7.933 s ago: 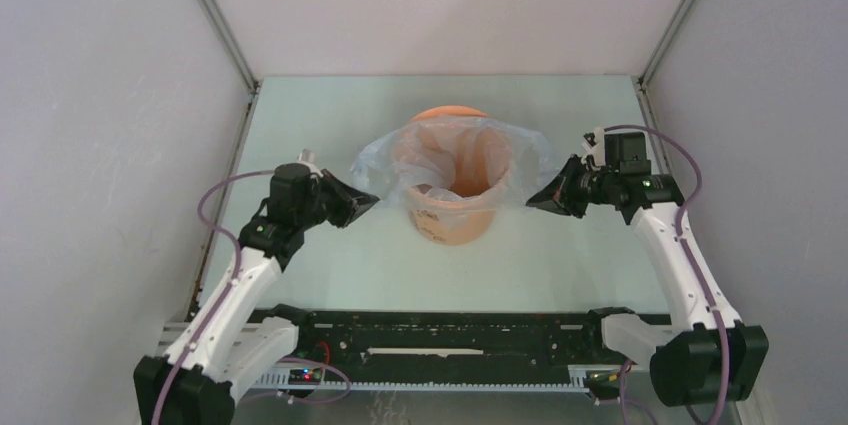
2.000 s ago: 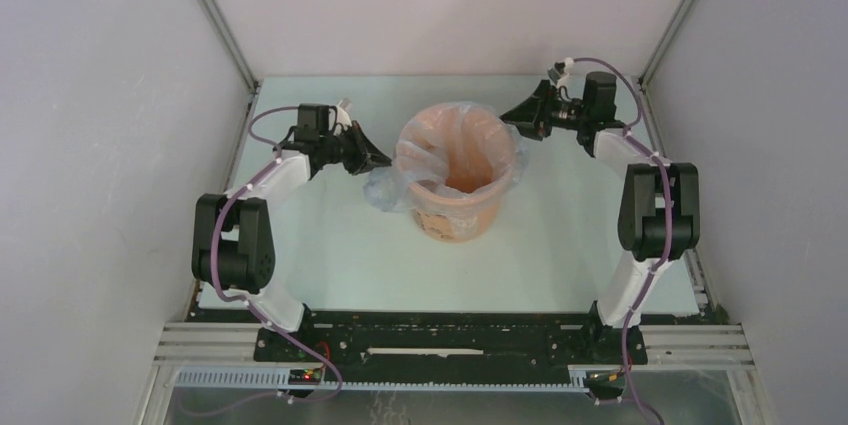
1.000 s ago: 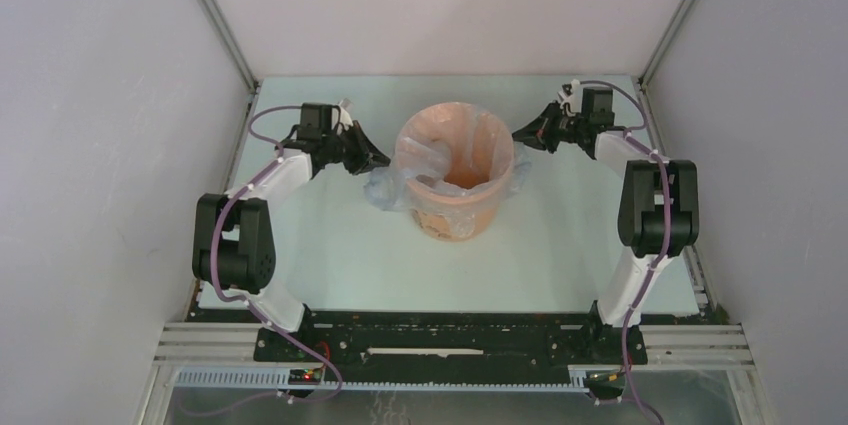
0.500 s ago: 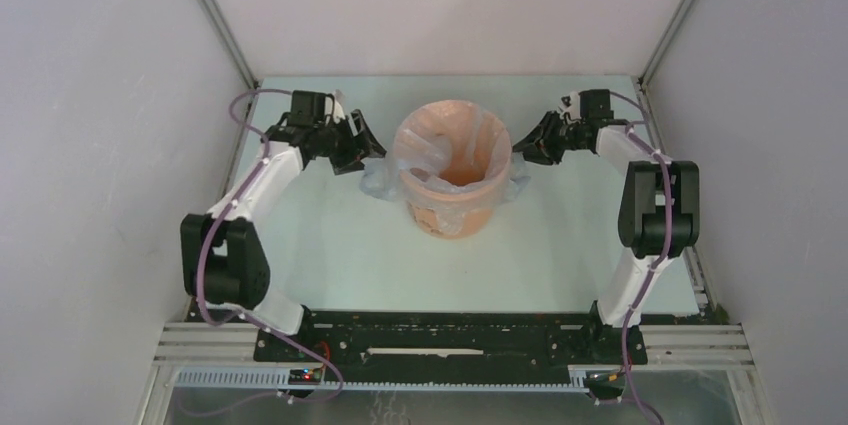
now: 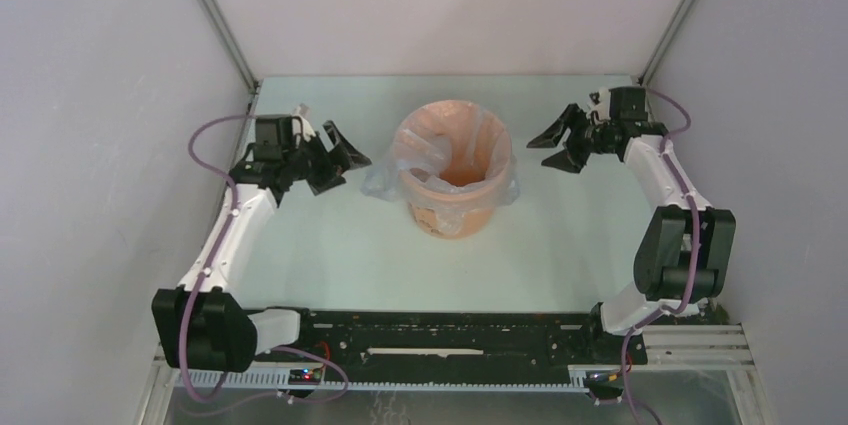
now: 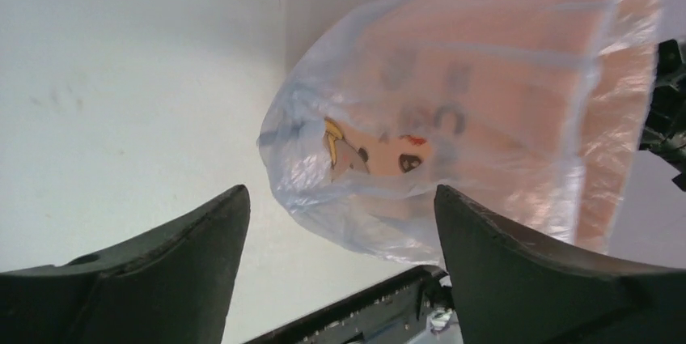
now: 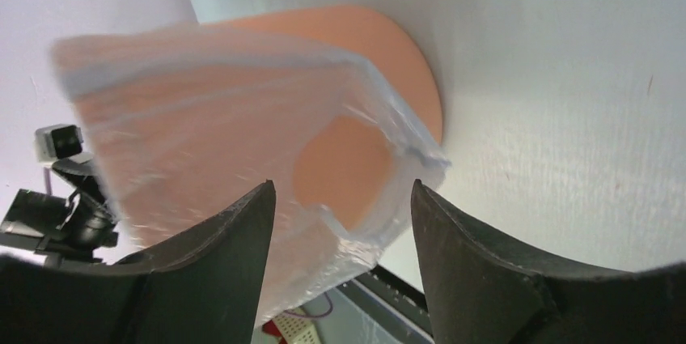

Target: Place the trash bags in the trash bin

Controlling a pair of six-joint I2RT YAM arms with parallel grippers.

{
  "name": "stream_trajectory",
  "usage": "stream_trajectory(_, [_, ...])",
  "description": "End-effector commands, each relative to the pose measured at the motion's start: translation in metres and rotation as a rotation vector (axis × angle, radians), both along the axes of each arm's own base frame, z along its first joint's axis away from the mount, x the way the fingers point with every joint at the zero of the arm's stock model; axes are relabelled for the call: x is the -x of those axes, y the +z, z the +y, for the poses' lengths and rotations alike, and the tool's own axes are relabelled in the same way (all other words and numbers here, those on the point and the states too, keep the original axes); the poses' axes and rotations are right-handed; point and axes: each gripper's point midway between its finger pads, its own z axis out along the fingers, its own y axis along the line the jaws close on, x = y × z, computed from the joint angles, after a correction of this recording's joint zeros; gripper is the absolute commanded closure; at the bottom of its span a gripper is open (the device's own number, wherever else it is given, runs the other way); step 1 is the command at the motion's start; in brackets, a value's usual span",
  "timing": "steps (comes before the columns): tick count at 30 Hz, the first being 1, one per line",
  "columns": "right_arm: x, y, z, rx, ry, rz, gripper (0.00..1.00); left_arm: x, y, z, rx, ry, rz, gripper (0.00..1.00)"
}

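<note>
The thin, translucent pale blue-grey plastic film bag (image 5: 384, 181) lines the round orange plastic bin (image 5: 457, 217), which stands mid-bench (image 5: 330, 250) toward the far edge. The bag's hem is folded over the rim and sags lowest toward the bench's left edge. It looks weightless, floppy and slippery, so a pinch on that loose hem is probably best. The left end effector (image 5: 345, 167) and right end effector (image 5: 545, 153) flank the bin, both spread and holding nothing.

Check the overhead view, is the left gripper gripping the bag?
No, the left gripper stands wide open beside the trash bag, pinching none of it.

White arm links (image 5: 232, 240), chunky black joints (image 5: 685, 250), looping purple cables (image 5: 191, 148), black wedge-shaped jaws.
</note>
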Motion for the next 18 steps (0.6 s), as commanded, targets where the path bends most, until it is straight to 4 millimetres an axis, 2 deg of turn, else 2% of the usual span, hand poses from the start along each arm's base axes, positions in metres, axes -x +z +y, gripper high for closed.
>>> stream_trajectory(1, [0.032,-0.022,0.018,-0.075,0.020,0.080,0.30,0.013,-0.023,-0.031,0.138,-0.029,0.068,0.18])
stream_trajectory(4, [0.036,-0.035,0.032,-0.062,0.036,0.083,0.31,0.015,-0.045,-0.038,0.118,-0.004,0.102,0.30])
stream_trajectory(6, [0.040,-0.044,0.050,-0.058,0.069,0.097,0.33,0.016,-0.062,-0.044,0.101,-0.018,0.131,0.38])
stream_trajectory(8, [0.041,-0.050,0.058,-0.055,0.064,0.120,0.41,0.017,-0.080,-0.045,0.073,-0.025,0.172,0.46])
stream_trajectory(10, [0.039,-0.053,0.061,-0.063,0.049,0.130,0.52,0.017,-0.087,-0.046,0.070,-0.028,0.188,0.54])
stream_trajectory(13, [0.035,-0.052,0.063,-0.070,0.037,0.124,0.60,0.016,-0.092,-0.053,0.065,-0.066,0.191,0.59])
stream_trajectory(15, [0.035,-0.056,0.059,-0.049,0.020,0.132,0.61,0.019,-0.101,-0.061,0.066,-0.106,0.232,0.62])
stream_trajectory(18, [0.042,-0.063,0.048,-0.003,0.013,0.158,0.58,0.025,-0.107,-0.068,0.048,-0.133,0.246,0.62])
